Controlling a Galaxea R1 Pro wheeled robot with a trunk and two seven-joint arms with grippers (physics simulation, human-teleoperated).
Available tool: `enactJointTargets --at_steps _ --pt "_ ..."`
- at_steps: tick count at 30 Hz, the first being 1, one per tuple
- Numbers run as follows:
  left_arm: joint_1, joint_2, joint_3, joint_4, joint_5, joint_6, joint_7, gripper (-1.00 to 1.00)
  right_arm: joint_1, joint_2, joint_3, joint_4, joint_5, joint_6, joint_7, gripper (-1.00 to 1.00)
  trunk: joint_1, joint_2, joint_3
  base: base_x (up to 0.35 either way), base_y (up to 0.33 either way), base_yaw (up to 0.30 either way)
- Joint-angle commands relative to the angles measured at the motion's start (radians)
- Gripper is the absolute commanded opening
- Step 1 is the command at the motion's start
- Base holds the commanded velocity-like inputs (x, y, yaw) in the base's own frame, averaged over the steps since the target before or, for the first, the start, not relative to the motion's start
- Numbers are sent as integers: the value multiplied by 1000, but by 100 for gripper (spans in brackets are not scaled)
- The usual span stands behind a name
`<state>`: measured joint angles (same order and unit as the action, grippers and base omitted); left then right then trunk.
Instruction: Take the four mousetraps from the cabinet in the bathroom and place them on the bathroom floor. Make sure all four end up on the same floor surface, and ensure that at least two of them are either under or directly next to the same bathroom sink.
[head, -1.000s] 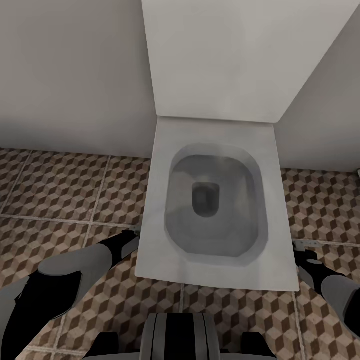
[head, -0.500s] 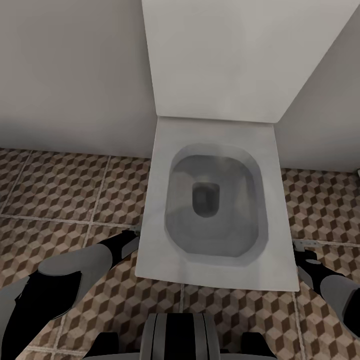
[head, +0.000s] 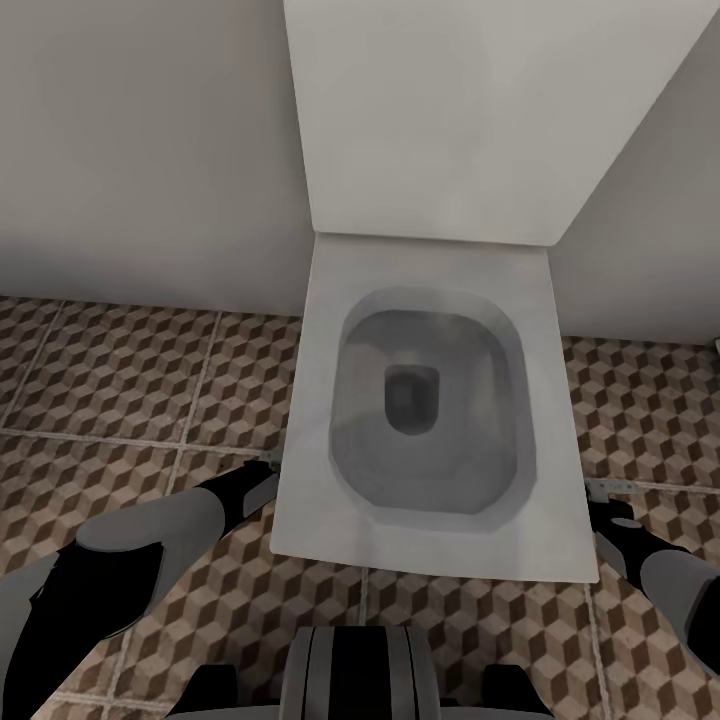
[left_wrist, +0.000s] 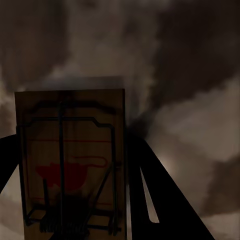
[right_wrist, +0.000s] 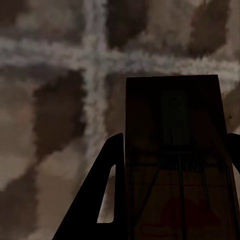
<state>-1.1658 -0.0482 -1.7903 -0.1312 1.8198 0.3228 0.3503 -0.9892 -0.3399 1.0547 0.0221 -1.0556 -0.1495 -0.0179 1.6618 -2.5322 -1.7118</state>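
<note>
Both arms hang low on either side of a white toilet (head: 430, 400). This is not the sink, so don't drop here.

Left wrist view: one mousetrap (left_wrist: 70, 160) sits between the dark fingers (left_wrist: 160, 200) of the left gripper (left_wrist: 75, 200). Its wire and red mouse print face the camera and its far end sticks out past the tips. The jaws look clamped on its edges.

Right wrist view: a second mousetrap (right_wrist: 175, 160) is pinched the same way in the right gripper (right_wrist: 172, 200), in shadow. The bathroom floor (right_wrist: 60, 125) lies beyond the tips, a grout cross just ahead of the trap's far end.

In the head view the left gripper (head: 262, 475) and right gripper (head: 612, 500) tuck in beside the bowl, above the cube tiles (head: 120, 380).

You're mid-carry. Keep both grips firm and both traps level. Turn the base away from the toilet, find the wall-hung basin, and lower each trap flat to the tile beside or under it before you part the jaws. Releasing from any height likely lets a thin trap bounce or flip.
</note>
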Motion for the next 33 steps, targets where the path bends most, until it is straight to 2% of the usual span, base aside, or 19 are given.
enactJointTargets --at_steps 1,33 --pt "15 1 3 -2 15 1 1 100 0 0 8 1 -7 -2 1 -100 0 0 -1 0 0 0" --pt "15 1 3 -2 15 1 1 100 0 0 8 1 -9 -5 -1 -100 0 0 -1 0 0 0"
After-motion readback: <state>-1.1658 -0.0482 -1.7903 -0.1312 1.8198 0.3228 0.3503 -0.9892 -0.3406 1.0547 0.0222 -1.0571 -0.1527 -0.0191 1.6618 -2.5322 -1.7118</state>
